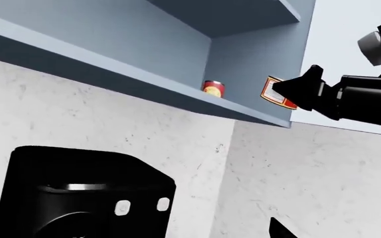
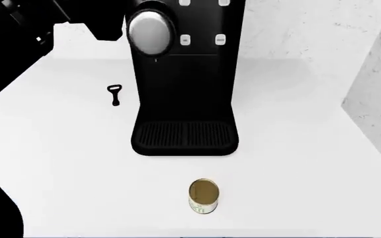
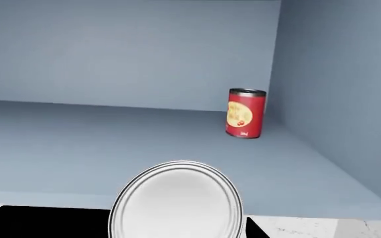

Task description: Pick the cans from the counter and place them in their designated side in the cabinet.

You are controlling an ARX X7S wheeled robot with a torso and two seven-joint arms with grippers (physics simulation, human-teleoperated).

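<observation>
My right gripper [image 1: 289, 91] is shut on a can with a red label [image 1: 278, 92] and holds it at the open front of the blue-grey cabinet [image 1: 144, 44], near its right wall. In the right wrist view the held can's grey lid [image 3: 177, 201] fills the space between the jaws. A second red-labelled can [image 3: 246, 113] stands upright at the back right of the shelf and also shows in the left wrist view [image 1: 213, 88]. The cream can with a gold lid [image 2: 203, 196] stands on the white counter [image 2: 58, 148], near its front edge. Of my left gripper only one fingertip [image 1: 279, 231] shows, with nothing held.
A tall black coffee machine [image 2: 184, 74] stands mid-counter, behind the cream can, and also shows below the cabinet [image 1: 85, 193]. A small black bottle opener [image 2: 114, 94] lies to its left. My left arm [image 2: 5, 44] fills the head view's upper left. A marbled wall [image 2: 376, 99] bounds the right.
</observation>
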